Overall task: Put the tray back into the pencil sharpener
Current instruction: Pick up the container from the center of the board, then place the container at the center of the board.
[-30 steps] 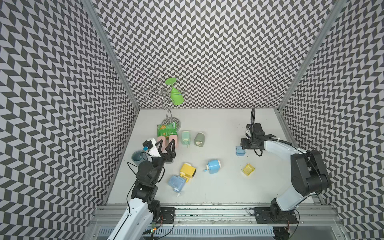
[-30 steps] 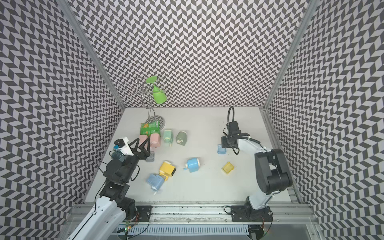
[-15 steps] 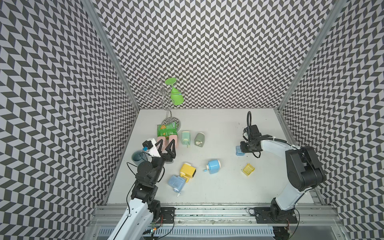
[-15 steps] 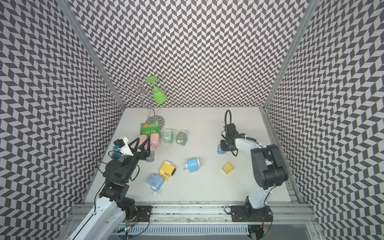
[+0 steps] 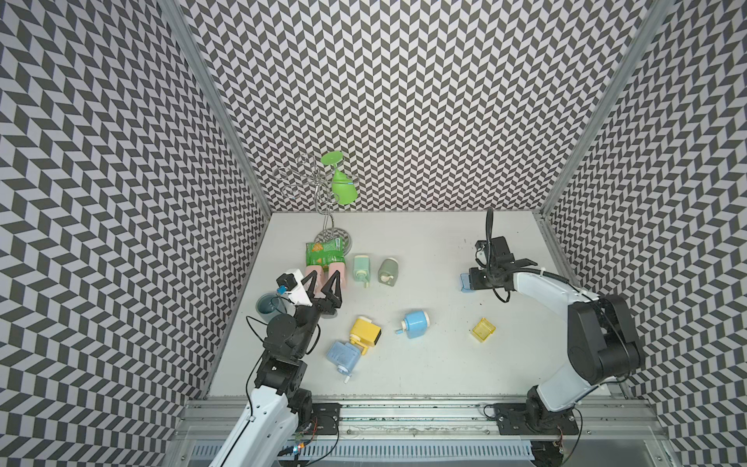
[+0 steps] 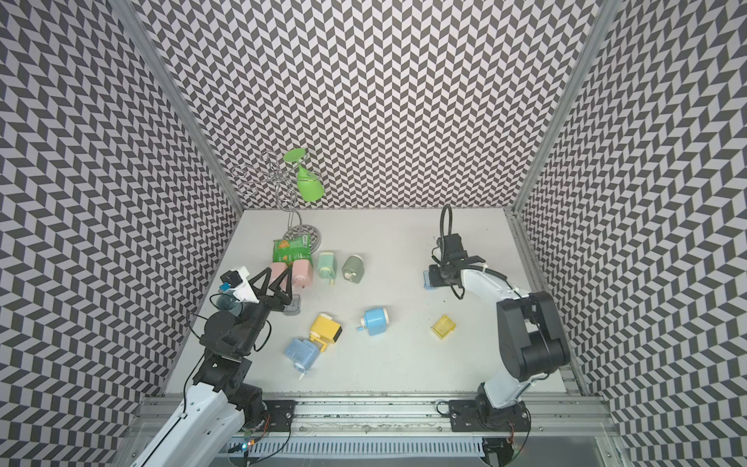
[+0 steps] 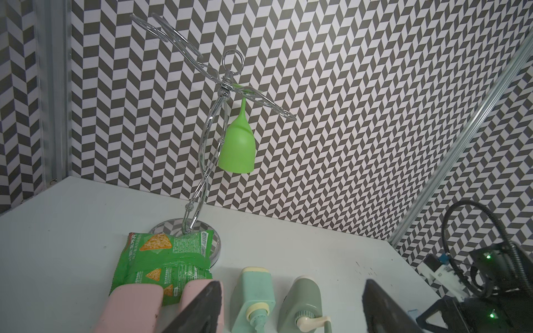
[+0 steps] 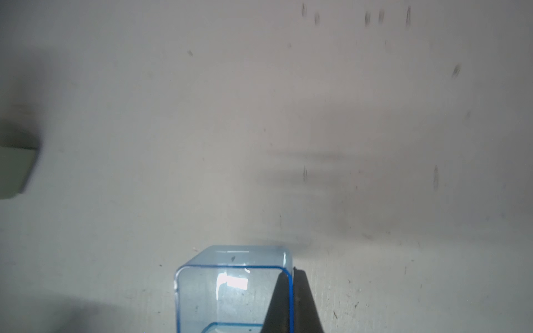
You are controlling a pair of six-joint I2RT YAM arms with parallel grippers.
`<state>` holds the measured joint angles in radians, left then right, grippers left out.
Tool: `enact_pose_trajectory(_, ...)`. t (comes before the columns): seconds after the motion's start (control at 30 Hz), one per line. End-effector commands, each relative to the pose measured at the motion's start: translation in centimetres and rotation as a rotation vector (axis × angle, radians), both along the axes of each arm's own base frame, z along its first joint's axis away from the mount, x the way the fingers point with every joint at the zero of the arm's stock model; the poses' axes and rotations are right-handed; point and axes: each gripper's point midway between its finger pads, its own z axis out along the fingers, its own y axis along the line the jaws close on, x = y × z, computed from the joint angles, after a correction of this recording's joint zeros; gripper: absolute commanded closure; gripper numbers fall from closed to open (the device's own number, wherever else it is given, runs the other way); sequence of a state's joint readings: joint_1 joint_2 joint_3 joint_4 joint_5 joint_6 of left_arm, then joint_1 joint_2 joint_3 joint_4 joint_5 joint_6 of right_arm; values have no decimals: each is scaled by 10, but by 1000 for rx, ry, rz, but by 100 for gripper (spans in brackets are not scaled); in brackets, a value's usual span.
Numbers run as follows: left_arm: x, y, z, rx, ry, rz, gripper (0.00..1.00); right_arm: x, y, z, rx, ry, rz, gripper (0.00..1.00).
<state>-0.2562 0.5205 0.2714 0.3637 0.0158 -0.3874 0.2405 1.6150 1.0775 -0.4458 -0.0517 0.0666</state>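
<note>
Right wrist view shows jaws pinching the blue tray (image 8: 225, 294), right arm (image 5: 537, 283) stretched low; left jaws gape wide.

Both top views are bright, evenly lit from overhead and sharp, with only faint soft shadows on the pale grey counter (image 5: 436, 250). The chevron-patterned walls (image 5: 404, 101) splay outward toward the frame edges. The left wrist view is crisp. The right wrist view is dimmer and blurred. Counter specks streak there, and white glare sits on the clear blue plastic tray (image 8: 230, 288).
</note>
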Motion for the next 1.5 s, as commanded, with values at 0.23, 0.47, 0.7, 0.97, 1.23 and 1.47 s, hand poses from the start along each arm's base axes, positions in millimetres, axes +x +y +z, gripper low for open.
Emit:
enact_pose_trajectory(0.23,-3,-5,4,-3,-23,-37,22,-10,72,36,-400,-244,717,100)
enact_pose_trajectory(0.47,-4,-4,2,3,-19,-28,22,-58,72,-11,-558,-117,1026,100)
enact_pose_trajectory(0.7,-2,-2,4,28,-16,-15,22,-77,71,-51,-604,-45,1172,100)
enact_pose_trajectory(0.97,-1,-3,0,12,-11,-22,22,-86,77,-72,-623,-4,1241,100)
enact_pose_trajectory(1.23,1,-4,-2,27,-1,-23,22,-82,86,-72,-624,-39,1237,72)
enact_pose_trajectory(1.47,4,-8,-4,44,9,-40,22,-77,111,-6,-543,-239,1183,62)
